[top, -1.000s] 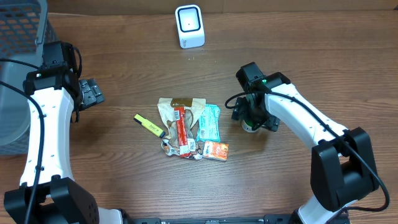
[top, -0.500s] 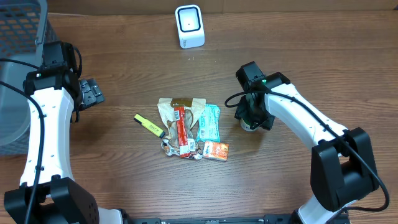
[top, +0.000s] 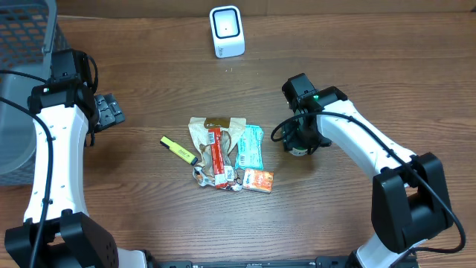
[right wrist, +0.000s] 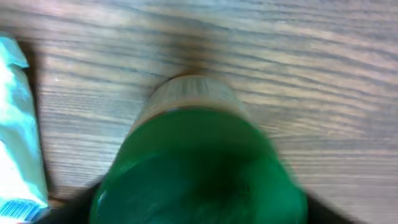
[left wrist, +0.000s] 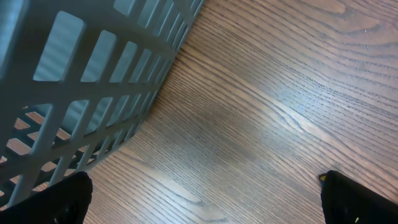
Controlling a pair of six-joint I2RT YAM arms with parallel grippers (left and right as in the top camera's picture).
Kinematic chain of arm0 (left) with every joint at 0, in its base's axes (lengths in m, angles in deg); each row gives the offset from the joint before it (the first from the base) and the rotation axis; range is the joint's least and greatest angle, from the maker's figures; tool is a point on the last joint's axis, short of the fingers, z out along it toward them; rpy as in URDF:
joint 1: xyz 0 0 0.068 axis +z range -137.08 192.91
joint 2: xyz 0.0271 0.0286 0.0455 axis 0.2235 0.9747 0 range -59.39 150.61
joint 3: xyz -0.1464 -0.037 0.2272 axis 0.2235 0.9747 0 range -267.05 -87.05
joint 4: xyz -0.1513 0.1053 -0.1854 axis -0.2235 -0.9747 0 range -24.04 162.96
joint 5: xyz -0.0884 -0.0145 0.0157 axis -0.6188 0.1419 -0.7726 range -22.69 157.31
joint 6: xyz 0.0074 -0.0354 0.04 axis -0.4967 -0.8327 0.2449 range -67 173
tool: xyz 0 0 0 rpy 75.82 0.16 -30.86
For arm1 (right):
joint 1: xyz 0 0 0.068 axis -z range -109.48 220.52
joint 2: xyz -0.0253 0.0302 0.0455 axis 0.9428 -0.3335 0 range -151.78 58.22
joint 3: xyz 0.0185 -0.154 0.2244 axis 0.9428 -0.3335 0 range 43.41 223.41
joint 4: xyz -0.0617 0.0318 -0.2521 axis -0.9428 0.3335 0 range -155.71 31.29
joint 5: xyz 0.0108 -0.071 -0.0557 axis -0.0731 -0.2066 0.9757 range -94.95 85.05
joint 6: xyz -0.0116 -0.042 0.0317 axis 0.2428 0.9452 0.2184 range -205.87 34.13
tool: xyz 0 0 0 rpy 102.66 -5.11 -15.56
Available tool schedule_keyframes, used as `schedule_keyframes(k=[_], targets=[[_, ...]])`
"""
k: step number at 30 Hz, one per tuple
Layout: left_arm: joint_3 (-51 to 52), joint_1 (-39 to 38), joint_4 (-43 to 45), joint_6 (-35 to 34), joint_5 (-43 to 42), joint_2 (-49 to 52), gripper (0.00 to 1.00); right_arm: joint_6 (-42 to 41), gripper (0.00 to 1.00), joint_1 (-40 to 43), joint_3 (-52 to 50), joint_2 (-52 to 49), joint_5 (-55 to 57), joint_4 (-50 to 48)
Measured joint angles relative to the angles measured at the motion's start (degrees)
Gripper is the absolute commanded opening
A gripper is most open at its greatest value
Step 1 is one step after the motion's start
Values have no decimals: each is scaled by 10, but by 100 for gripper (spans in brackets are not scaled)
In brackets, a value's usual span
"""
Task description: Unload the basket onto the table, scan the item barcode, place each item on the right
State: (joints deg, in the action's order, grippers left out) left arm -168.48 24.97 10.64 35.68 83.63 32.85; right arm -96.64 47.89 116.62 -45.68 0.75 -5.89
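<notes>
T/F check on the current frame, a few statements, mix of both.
1. The white scanner stands apart from the packet pile. True.
2. The left gripper holds the yellow marker. False: it is open and empty, and the marker lies on the table beside the pile.
3. The right gripper is at a green-topped container next to the pile. True.
4. The grey basket sits by the right arm. False: it is beside the left arm.
</notes>
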Motion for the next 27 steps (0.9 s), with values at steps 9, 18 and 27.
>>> schedule_keyframes(k=[9, 18, 27], targets=[[0, 0, 0, 0, 0, 0, 100, -31, 100, 0, 10, 0, 3, 16], [0, 0, 0, 0, 0, 0, 100, -154, 84, 0, 26, 0, 1, 31], [0, 0, 0, 0, 0, 0, 100, -170, 73, 0, 26, 0, 3, 31]])
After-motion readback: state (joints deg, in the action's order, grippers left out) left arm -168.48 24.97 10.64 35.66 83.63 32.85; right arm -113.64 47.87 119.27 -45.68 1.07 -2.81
